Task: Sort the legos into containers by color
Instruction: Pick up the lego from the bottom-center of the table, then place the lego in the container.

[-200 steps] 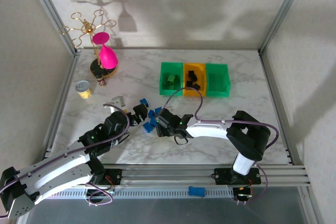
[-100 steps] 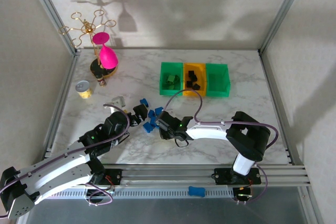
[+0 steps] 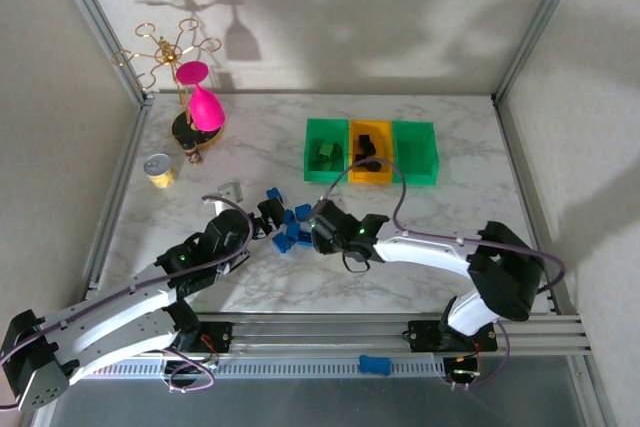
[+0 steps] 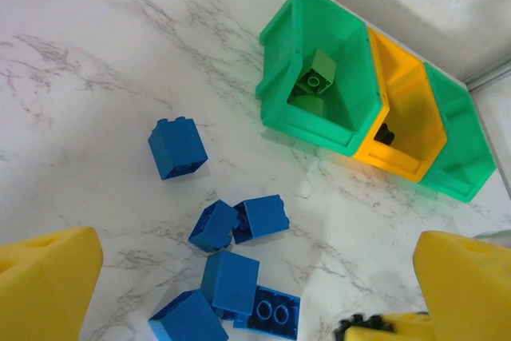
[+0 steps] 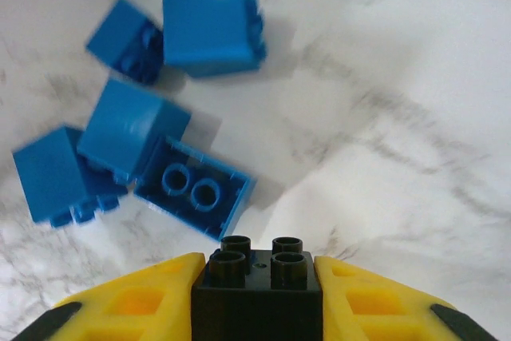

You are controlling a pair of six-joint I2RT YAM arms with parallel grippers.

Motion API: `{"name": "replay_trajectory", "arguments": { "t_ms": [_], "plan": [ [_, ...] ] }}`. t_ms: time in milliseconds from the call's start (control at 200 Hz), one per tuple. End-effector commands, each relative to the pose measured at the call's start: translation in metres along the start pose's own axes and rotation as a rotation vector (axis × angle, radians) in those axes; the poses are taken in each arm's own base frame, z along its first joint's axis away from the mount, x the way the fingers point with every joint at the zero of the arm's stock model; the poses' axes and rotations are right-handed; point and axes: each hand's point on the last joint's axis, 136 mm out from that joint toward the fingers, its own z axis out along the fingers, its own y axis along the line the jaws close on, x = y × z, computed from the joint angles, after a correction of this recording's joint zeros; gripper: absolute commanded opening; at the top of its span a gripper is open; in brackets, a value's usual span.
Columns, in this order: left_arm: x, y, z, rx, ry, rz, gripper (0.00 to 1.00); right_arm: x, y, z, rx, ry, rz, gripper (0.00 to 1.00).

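Black brick (image 5: 257,281) sits clenched in the right pincer (image 3: 320,229), just right of the blue bricks (image 5: 160,141) on the counter (image 3: 260,147). Its orange bin (image 3: 370,178), with black pieces inside, lies far and slightly right of that pincer, so the right arm is nearer. Left pincer (image 4: 255,285) hangs released above the blues.

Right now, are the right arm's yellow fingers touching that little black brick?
Touching. In the right wrist view the black brick sits clamped between both yellow fingers of the right gripper, with no gap on either side.
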Motion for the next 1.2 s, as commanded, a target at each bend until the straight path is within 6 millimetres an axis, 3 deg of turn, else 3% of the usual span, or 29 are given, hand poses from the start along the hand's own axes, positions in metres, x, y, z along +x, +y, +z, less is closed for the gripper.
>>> {"name": "replay_trajectory", "arguments": {
  "t_ms": [0, 325, 365, 385, 521, 706, 841, 1056, 1191],
  "plan": [
    [-0.023, -0.024, -0.001, 0.047, -0.043, -0.004, 1.00, -0.039, -0.025, -0.015, 0.052, -0.070, 0.023, 0.36],
    [-0.028, -0.062, 0.012, 0.139, -0.022, 0.027, 0.99, -0.135, -0.079, -0.008, 0.146, -0.217, 0.096, 0.35],
    [-0.028, -0.065, 0.013, 0.147, -0.021, 0.030, 1.00, -0.144, -0.079, -0.005, 0.155, -0.231, 0.091, 0.35],
    [-0.028, -0.066, 0.014, 0.150, -0.021, 0.030, 1.00, -0.152, -0.091, -0.003, 0.173, -0.240, 0.110, 0.35],
    [-0.026, -0.072, 0.020, 0.160, -0.016, 0.041, 1.00, -0.182, -0.109, 0.014, 0.199, -0.271, 0.130, 0.35],
    [-0.027, -0.076, 0.023, 0.162, -0.014, 0.051, 1.00, -0.208, -0.141, 0.044, 0.273, -0.267, 0.127, 0.35],
    [-0.029, -0.074, 0.023, 0.150, -0.024, 0.052, 1.00, -0.224, -0.148, 0.062, 0.260, -0.269, 0.117, 0.35],
    [-0.030, -0.072, 0.023, 0.143, -0.032, 0.047, 1.00, -0.232, -0.166, 0.085, 0.282, -0.253, 0.130, 0.38],
    [-0.028, -0.070, 0.024, 0.135, -0.028, 0.056, 1.00, -0.235, -0.169, 0.089, 0.286, -0.244, 0.131, 0.41]
  ]
}}
